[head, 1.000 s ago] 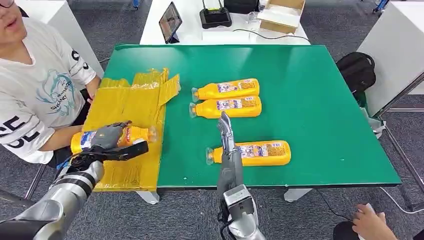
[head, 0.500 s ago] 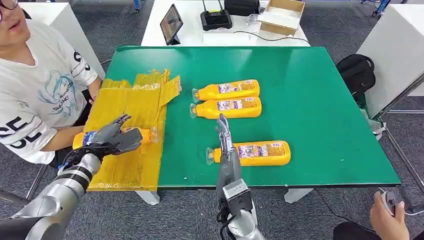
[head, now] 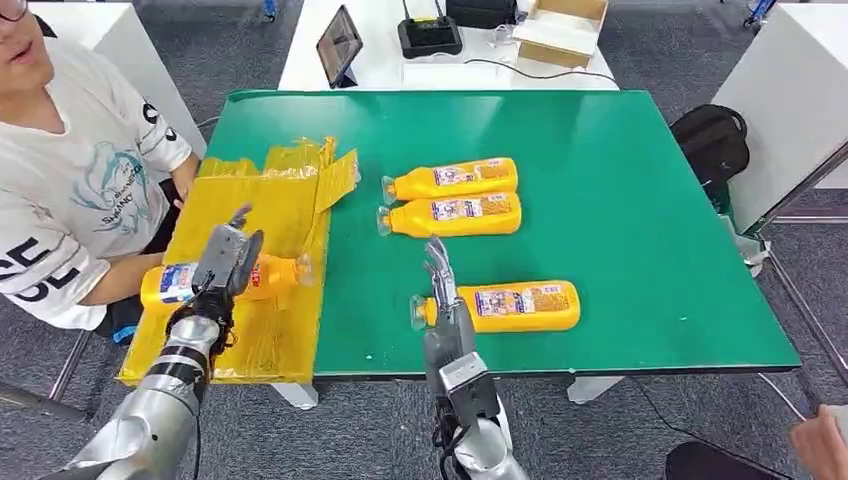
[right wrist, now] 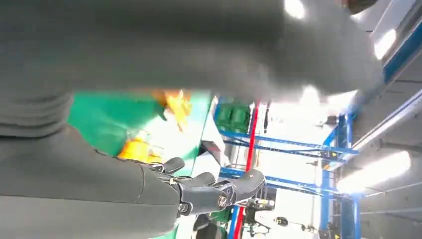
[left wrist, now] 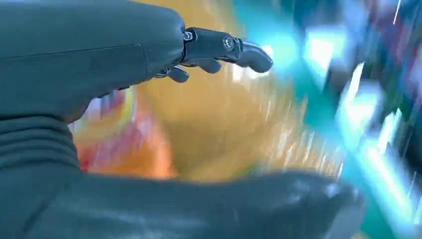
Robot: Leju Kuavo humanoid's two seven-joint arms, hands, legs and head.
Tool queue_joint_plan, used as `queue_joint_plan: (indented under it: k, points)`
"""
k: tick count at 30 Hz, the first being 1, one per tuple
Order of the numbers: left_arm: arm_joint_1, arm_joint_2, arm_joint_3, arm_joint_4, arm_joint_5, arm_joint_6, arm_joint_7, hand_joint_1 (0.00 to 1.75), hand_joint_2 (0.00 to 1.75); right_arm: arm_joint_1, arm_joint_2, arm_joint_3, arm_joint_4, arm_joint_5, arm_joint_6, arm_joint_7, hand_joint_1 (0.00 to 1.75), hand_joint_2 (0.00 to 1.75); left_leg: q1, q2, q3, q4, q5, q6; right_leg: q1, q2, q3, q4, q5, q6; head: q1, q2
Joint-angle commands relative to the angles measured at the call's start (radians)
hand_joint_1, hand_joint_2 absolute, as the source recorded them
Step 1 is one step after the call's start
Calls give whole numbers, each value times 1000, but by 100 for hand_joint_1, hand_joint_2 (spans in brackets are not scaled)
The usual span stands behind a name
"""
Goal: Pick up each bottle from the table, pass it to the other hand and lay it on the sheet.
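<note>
Step in hand: the release. One orange bottle [head: 215,281] lies on its side on the yellow plastic sheet [head: 262,210], cap toward 3 o'clock, so I judge this one laid down.
Left hand: the left hand [head: 229,258] is over the bottle's middle with fingers straight and spread, gripping nothing. Whether the palm touches the bottle I cannot tell; the left wrist view is motion-blurred.
Right hand: the right hand [head: 438,272] is raised edge-on near the table's 6 o'clock edge, fingers extended and empty, just at 3 o'clock of the nearest bottle's cap.
Bottles left: three lie on the green table [head: 640,200]. The nearest bottle [head: 497,305] sits alone toward 6 o'clock; the two paired bottles [head: 450,197] lie side by side, touching, at 12 o'clock of it, all caps pointing to 9 o'clock.
Person: a person in a white T-shirt [head: 70,170] sits at 9 o'clock, beside the sheet.
Next move: likely the right hand turns palm-down over the nearest bottle's body and closes across its width, then lifts for the hand-over, once the left hand is clear of the sheet.
</note>
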Motion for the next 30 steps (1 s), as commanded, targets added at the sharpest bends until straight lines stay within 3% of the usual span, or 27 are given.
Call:
queue_joint_plan:
  k: [1, 4, 7, 12, 15, 24, 30]
  points:
    - [94, -110, 15, -348, 205, 235, -79, 0, 175, -42, -57, 25, 112, 164, -17, 65, 0, 175, 1, -1, 3, -1, -2, 2, 2, -2, 4, -2, -2, -3, 0, 0]
    - [185, -111, -77, -507, 295, 295, -79, 0, 175, -52, -107, -28, 82, 248, -35, 117, 0, 175, 1, -1, 2, -1, -2, 2, 1, -2, 4, -2, -2, -2, 0, 0]
    - [259, -134, -103, -580, 376, 241, -79, 0, 175, -82, -192, -78, 26, 363, -33, 226, 0, 175, 0, 0, 1, -1, -2, 3, 1, -1, 3, -3, -1, -1, 0, 0]
    - [280, -133, -122, -592, 378, 241, -79, 0, 175, -93, -214, -98, 7, 403, -8, 264, 0, 175, 0, -2, -1, 0, -2, 3, 0, -2, 3, -4, -1, -2, 0, 0]
    - [327, -141, -142, -575, 387, 207, -79, 0, 175, -175, -297, -142, 9, 504, 42, 388, 0, 175, -1, -1, 0, 0, -2, 2, 0, -1, 2, -4, -1, -2, 0, 0]
    - [382, -143, -170, -533, 316, 164, -79, 0, 175, -411, -380, -126, 239, 574, 262, 550, 0, 175, -1, 2, 0, 0, -2, 3, -1, 1, 2, -3, 0, -1, 0, 0]
    - [369, -146, -175, -480, 302, 141, -79, 0, 175, -455, -396, -78, 398, 519, 333, 549, 0, 175, 0, 0, 0, -1, -1, 2, 0, 0, 3, -4, 0, -1, 0, 0]
